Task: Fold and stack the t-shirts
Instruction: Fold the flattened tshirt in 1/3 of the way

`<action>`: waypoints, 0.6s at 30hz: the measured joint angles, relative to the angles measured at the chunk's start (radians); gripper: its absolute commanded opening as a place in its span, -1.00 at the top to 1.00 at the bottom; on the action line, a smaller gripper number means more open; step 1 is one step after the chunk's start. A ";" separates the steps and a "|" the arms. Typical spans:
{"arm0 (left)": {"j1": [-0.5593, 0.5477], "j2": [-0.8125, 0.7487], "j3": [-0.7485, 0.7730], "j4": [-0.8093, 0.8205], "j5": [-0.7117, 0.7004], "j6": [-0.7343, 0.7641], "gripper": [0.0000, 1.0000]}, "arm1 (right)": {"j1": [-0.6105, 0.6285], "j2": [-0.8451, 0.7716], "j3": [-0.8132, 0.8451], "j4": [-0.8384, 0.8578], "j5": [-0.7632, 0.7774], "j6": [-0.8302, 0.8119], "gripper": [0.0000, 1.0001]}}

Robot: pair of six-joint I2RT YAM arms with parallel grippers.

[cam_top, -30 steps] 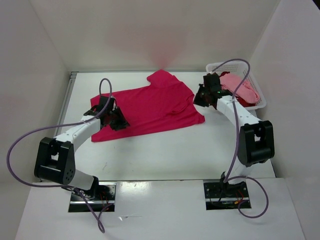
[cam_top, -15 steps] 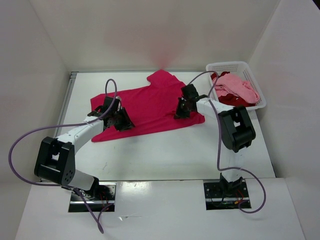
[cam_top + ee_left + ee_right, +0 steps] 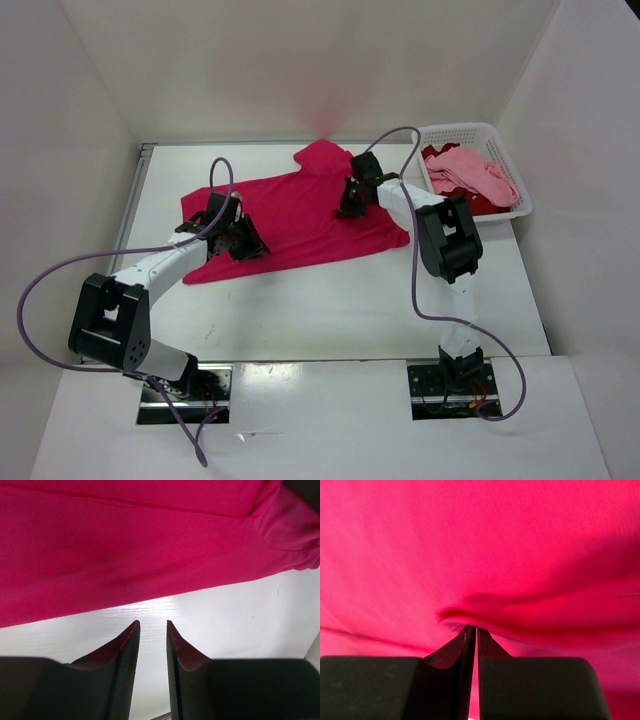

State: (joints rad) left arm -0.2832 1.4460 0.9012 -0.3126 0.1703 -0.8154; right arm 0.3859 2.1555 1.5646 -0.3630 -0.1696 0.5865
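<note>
We think this is a robot lab, a small test booth; plain white walls (image 3: pixel 300 60) close in a flat white table (image 3: pixel 320 310) on three sides; a left white-and-black jointed robot arm (image 3: pixel 150 262) and a right one (image 3: pixel 447 240) stand bolted on dark metal plates (image 3: pixel 185 392); long purple cables (image 3: pixel 22 315) loop off them.

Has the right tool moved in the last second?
Yes: the right tool went leftward, away from the basket, onto the magenta t-shirt.
</note>
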 measured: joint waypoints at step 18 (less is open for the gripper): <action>-0.172 0.254 0.160 0.031 -0.031 -0.001 0.30 | 0.002 -0.282 -0.306 0.026 0.070 0.039 0.89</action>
State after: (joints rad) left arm -0.4549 1.7004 1.0615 -0.2813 0.1394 -0.8162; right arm 0.3878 1.8740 1.2587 -0.3374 -0.0998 0.6250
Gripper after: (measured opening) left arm 0.350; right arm 0.089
